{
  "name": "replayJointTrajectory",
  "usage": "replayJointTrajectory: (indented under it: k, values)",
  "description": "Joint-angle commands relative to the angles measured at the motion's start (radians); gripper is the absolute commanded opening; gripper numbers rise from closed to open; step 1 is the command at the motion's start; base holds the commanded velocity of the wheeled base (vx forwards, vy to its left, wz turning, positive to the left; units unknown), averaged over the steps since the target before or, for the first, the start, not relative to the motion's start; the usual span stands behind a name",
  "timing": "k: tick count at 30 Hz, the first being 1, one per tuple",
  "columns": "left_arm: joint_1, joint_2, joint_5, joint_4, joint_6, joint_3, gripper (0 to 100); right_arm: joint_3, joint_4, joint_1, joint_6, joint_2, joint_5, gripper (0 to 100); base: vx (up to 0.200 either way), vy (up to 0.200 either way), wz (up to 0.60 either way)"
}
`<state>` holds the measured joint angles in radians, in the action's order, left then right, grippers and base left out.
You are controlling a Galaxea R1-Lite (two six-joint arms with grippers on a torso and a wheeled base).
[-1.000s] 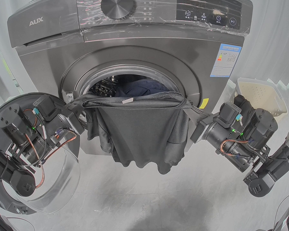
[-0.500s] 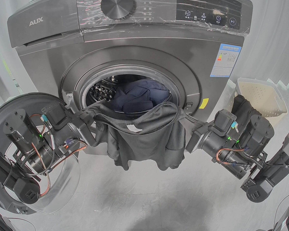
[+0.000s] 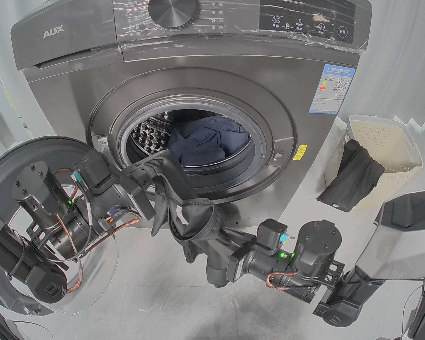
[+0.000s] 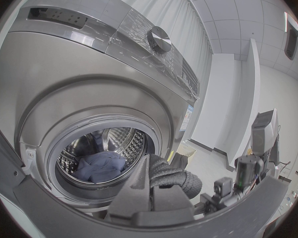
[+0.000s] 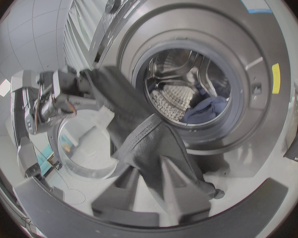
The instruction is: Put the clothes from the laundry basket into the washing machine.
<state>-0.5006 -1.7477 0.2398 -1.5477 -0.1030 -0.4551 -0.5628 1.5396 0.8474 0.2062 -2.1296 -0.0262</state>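
Frontally, head view: the dark grey garment [image 3: 189, 211] sags between both grippers, below and in front of the door opening [image 3: 189, 140] of the washing machine [image 3: 189, 72]. The left gripper [image 3: 148, 167], at the opening's lower-left rim, has its jaws clamped on one edge. The right gripper [image 3: 226, 249], well below the opening, is opening and letting go of the other edge, its fingertips buried in cloth. A navy garment [image 3: 205, 140] lies inside the opening. A black garment [image 3: 354, 178] drapes over the laundry basket [image 3: 401, 133], right of the opening. To load cleanly, the right arm probably needs to grip again and come up to the opening's height. Both arms should then carry the bundle past the rim before letting go, so that no tail is left over the sill.

Left wrist view: the jaws pinch a rolled edge of the dark grey garment [image 4: 175, 179] just in front of the opening [image 4: 99, 156]; the rest of the cloth is cut off.

Right wrist view: the dark grey garment [image 5: 149, 142] runs between the fingers [image 5: 180, 189]. How deep the cloth sits is hidden, as is part of the hanging tail.
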Motion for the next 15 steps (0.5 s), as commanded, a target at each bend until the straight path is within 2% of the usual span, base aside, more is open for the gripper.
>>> replayJointTrajectory:
  k: [1,10,15]
  values:
    - [-0.001,-0.001,0.000,0.000,-0.004,-0.019,0,0.035,0.001,0.044,0.007,-0.087,-0.005,100,0.000,0.000,0.00]
    - [0.005,0.028,0.001,0.000,-0.014,-0.047,0,0.150,-0.001,0.088,0.012,-0.130,0.002,100,0.000,0.000,0.00]
    - [0.001,0.031,0.003,0.000,-0.012,-0.045,0,0.133,0.001,0.058,0.013,-0.159,0.000,100,0.000,0.000,0.00]
